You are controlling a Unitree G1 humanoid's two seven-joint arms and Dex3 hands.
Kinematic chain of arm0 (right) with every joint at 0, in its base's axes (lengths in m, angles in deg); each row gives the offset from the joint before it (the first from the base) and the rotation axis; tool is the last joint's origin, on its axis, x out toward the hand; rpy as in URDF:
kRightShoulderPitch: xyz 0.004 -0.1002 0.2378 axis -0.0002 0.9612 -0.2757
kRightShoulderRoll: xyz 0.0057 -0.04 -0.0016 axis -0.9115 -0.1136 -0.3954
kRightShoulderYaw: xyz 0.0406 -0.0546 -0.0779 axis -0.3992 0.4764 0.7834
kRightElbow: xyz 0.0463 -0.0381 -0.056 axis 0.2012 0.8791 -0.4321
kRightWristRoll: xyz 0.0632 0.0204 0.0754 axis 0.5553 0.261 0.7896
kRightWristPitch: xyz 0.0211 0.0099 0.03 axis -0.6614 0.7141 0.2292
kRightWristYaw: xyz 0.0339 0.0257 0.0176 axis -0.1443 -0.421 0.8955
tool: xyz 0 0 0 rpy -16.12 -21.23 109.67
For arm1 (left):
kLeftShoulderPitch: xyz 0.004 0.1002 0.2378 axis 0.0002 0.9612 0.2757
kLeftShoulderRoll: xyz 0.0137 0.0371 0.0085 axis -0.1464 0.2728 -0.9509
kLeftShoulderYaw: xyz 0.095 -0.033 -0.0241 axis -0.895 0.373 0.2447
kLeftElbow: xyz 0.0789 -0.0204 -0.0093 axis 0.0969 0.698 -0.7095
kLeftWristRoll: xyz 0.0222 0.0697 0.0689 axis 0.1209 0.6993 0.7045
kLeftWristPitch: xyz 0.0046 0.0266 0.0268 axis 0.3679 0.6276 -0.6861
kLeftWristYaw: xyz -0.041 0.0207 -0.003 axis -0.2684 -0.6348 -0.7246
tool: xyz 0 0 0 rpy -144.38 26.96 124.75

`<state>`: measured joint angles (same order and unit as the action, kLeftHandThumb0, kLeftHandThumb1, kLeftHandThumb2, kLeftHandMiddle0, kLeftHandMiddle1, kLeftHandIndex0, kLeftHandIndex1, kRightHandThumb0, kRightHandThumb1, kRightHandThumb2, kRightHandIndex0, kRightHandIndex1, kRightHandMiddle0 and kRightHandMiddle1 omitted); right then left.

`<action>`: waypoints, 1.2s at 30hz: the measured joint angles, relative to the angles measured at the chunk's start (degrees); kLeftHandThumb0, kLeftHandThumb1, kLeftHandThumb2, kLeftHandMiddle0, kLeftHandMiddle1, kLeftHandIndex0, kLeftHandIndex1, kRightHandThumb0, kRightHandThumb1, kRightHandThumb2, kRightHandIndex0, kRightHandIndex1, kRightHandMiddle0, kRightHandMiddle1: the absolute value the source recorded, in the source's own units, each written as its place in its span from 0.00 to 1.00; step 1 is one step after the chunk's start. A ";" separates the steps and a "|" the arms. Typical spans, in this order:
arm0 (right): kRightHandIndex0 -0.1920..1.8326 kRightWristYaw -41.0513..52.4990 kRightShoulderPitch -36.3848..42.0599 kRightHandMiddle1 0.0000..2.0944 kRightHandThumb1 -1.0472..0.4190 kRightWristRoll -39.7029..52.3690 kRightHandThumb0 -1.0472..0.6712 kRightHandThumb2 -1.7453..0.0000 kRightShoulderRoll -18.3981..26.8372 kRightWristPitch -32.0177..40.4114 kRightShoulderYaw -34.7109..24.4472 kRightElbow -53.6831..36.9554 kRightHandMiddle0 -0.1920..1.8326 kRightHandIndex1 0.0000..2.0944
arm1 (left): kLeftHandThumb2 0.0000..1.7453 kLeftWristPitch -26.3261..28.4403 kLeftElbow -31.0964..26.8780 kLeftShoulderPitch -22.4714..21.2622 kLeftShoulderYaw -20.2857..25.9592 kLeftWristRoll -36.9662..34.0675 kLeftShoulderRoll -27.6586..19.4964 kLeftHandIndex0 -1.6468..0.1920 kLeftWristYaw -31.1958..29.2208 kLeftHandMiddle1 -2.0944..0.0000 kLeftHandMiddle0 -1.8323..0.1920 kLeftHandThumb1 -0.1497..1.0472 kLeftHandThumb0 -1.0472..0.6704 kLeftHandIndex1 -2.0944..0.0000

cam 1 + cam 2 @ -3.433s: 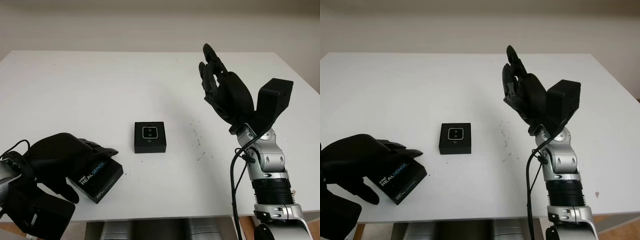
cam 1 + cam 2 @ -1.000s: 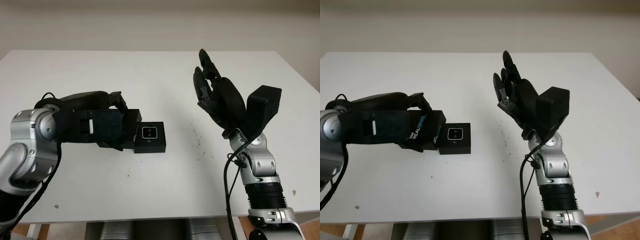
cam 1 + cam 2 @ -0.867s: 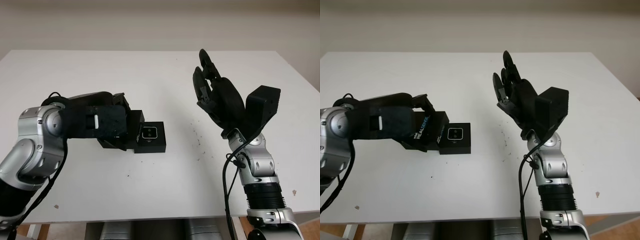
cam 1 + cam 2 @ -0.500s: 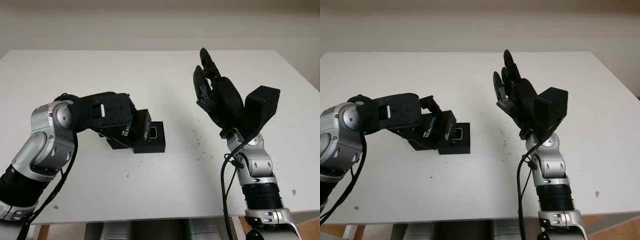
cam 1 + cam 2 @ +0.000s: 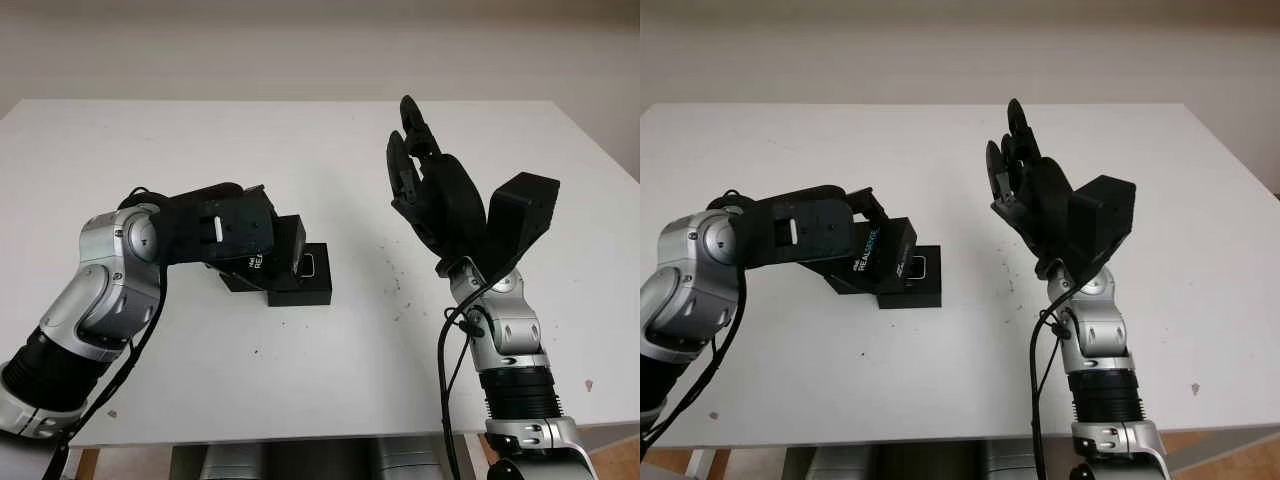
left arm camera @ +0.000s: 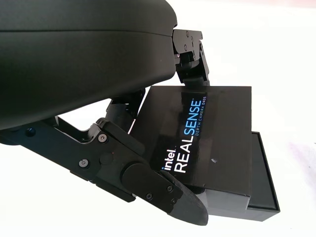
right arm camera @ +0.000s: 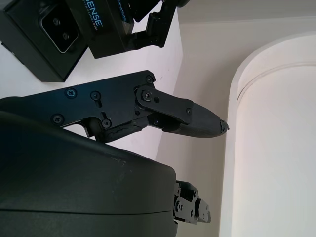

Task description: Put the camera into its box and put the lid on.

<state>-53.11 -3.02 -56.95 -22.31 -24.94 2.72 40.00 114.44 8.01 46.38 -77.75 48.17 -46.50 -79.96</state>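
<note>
Black cardboard against white desk made the layout easy to read. The left robot hand gripped the lid, the one printed with the RealSense name, its fingers wrapped over the lid's near side. The lid hung tilted above the box, overlapping the half of the box nearest that robot hand and leaving the far half uncovered. Inside that uncovered half the camera lay seated in the box, so the first part of the task looked done.

From the left robot hand the box lay just ahead of and below the fingertips, so the lid appeared to need a short push onward past them, a levelling, and then a lowering. Lid and box looked roughly aligned in their edges, with the lid skewed slightly and offset; I judged that the corners had to be squared before pressing, or the lid's rim could catch the box wall and shove the unheld box across the desk.

The right robot hand was raised well apart on the box's far side, open and holding nothing. The left robot hand was plainly the nearer. Bare desk surrounded the box on all sides, with its edges well away.
</note>
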 measured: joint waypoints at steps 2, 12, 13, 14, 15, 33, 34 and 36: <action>0.00 -0.09 0.00 0.00 0.00 -0.34 0.27 0.63 0.00 -0.32 0.09 0.01 0.00 0.00 | 0.13 -0.09 0.72 0.00 -0.03 0.55 0.00 0.74 0.04 0.03 0.70 1.00 0.43 0.05; 0.00 -0.33 0.16 0.01 0.00 -1.52 0.26 0.64 -0.03 -1.43 0.25 0.48 0.00 0.00 | 0.12 1.62 2.92 -0.96 -0.41 1.59 2.28 0.75 0.11 0.09 0.74 1.00 0.43 0.10; 0.00 -0.43 0.17 0.01 0.00 -1.61 0.26 0.64 -0.03 -1.43 0.25 0.49 0.00 0.00 | 0.12 1.69 3.35 -1.26 -0.41 1.63 2.59 0.76 0.19 0.12 0.75 1.00 0.43 0.11; 0.00 -0.50 0.18 0.01 0.00 -1.64 0.26 0.64 -0.04 -1.44 0.23 0.53 0.00 0.00 | 0.12 1.80 3.84 -1.53 -0.42 1.65 2.95 0.77 0.29 0.14 0.76 1.00 0.43 0.12; 0.00 -0.56 0.18 0.01 0.00 -1.76 0.26 0.64 -0.04 -1.53 0.23 0.60 0.00 0.00 | 0.12 1.86 4.52 -1.80 -0.42 1.66 3.41 0.78 0.47 0.16 0.76 1.00 0.43 0.13; 0.00 -0.75 0.34 0.02 0.00 -2.71 0.26 0.64 -0.03 -2.16 0.35 0.87 0.00 0.00 | 0.12 4.12 9.12 -2.46 -0.42 -0.31 6.17 0.82 2.77 0.09 0.80 1.00 0.43 0.11; 0.00 -0.83 0.41 0.02 0.00 -2.79 0.26 0.64 -0.03 -2.16 0.38 0.87 0.00 0.00 | 0.12 4.82 9.18 -2.80 -0.58 -0.18 6.30 0.84 2.51 0.13 0.82 1.00 0.42 0.11; 0.00 -0.89 0.56 0.02 0.00 -2.82 0.26 0.64 -0.03 -2.16 0.45 0.88 0.00 0.00 | 0.12 6.72 9.43 -3.74 -1.70 0.63 6.34 0.88 1.44 0.20 0.84 1.00 0.41 0.11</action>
<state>-54.01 -2.46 -59.78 -22.34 -27.10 3.17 40.88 121.17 17.44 42.64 -79.46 48.80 -40.16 -78.52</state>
